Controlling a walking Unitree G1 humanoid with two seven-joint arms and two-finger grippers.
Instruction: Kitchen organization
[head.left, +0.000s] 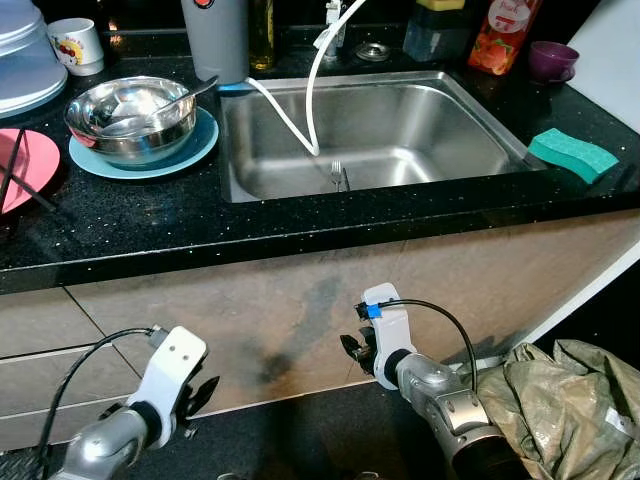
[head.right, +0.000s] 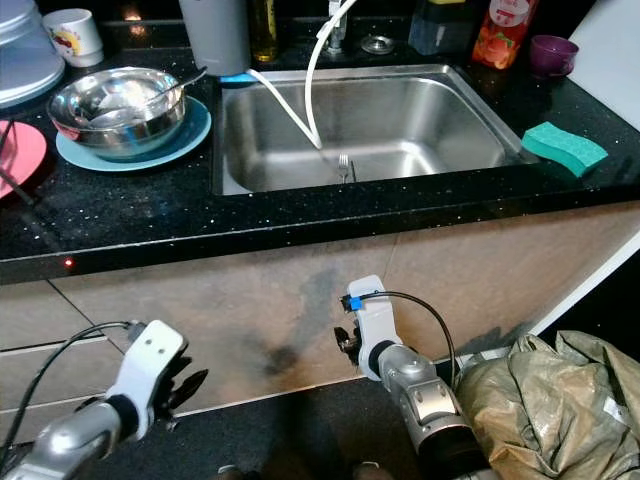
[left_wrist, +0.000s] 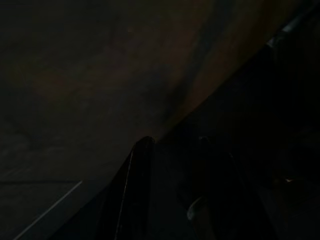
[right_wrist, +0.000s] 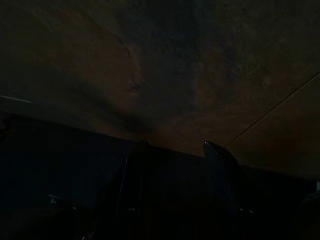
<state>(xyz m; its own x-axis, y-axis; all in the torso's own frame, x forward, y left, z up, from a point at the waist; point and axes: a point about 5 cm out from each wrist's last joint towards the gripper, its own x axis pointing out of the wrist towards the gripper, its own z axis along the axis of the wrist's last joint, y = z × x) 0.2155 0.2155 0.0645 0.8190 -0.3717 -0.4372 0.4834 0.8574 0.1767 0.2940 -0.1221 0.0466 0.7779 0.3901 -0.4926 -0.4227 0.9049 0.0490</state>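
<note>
While both silver arms hang low in front of the tan cabinet front (head.left: 300, 300), nothing on the black speckled countertop (head.left: 150, 225) is being touched. The left gripper (head.left: 195, 400) sits down near the dark floor, and its black fingers stand apart, holding nothing; the left wrist view is almost black, with only the dim cabinet face and the two fingers made out. The right gripper (head.left: 355, 352) hangs just before the cabinet below the sink, and in the right wrist view its two fingers (right_wrist: 217, 160) stand apart with a plain gap between them, holding nothing. Up on the counter, the rectangular stainless steel sink (head.left: 480, 125) holds a metal fork (head.left: 338, 175) lying on its floor near the front wall, and a white hose (head.left: 315, 85) loops down into the basin. Left of the sink a shiny steel mixing bowl (head.left: 130, 118) with a spoon in it sits on a light blue round plate (head.left: 195, 150). Further left a pink plate (head.left: 25, 165) lies at the counter's edge, and behind it stands a white printed mug (head.left: 78, 45). A green rectangular sponge (head.left: 572, 153) rests on the counter right of the sink, with a small purple bowl (head.left: 552, 60) and an orange-labelled bottle (head.left: 503, 35) behind. A crumpled olive-grey plastic bag (head.left: 570, 410) lies on the floor beside the right arm.
</note>
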